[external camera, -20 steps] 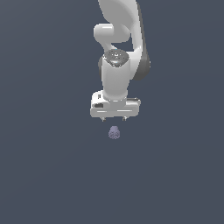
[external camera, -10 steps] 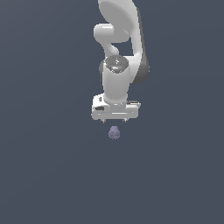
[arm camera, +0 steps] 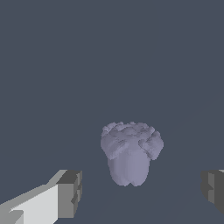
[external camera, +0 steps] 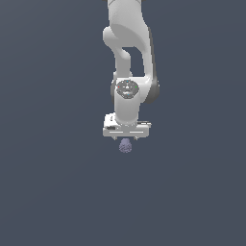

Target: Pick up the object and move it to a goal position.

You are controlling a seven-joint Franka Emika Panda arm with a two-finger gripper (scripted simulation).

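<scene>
The object is a small lumpy lavender-grey blob lying on the dark grey floor. In the exterior view it shows just under the white gripper, not covered by the hand. The wrist view shows the object between and a little beyond the two dark fingertips, which stand far apart on either side of it. The gripper is open and nothing is held.
The white arm rises from the gripper to the upper edge of the exterior view. Around the object there is only plain dark grey floor.
The gripper has come down towards the object; the gap seen between hand and blob earlier has closed. The object has not moved.
</scene>
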